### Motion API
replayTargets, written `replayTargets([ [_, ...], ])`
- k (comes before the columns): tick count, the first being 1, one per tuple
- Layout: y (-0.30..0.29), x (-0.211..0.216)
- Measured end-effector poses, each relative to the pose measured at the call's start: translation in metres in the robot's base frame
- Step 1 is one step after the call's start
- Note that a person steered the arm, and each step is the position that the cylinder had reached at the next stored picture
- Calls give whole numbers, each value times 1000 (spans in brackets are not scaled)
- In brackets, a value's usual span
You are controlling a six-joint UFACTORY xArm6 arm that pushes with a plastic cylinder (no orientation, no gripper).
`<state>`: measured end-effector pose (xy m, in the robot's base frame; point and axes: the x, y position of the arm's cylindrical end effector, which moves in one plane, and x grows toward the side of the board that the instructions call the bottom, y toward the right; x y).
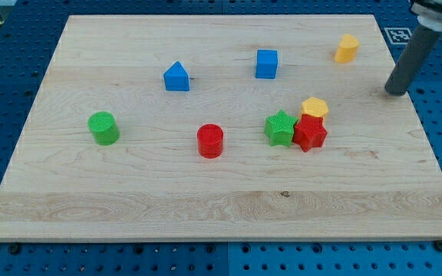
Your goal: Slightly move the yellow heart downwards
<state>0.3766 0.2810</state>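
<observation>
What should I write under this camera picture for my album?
My tip waits at the view's right, below the yellow heart, apart from it.

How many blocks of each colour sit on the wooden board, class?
Blue: 2, blue triangle block and blue cube
Green: 2, green cylinder and green star
Red: 2, red cylinder and red star
Yellow: 2, yellow heart and yellow hexagon
Total: 8

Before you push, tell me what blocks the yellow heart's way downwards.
Nothing visible does. The yellow heart block has bare wooden board just below it; the yellow hexagon block sits farther down and left. My tip stands lower right of the heart.
</observation>
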Motion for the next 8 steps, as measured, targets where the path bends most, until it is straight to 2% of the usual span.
replayTargets([
  [3,12,-124],
  [5,-27,-119],
  [8,-27,-104],
])
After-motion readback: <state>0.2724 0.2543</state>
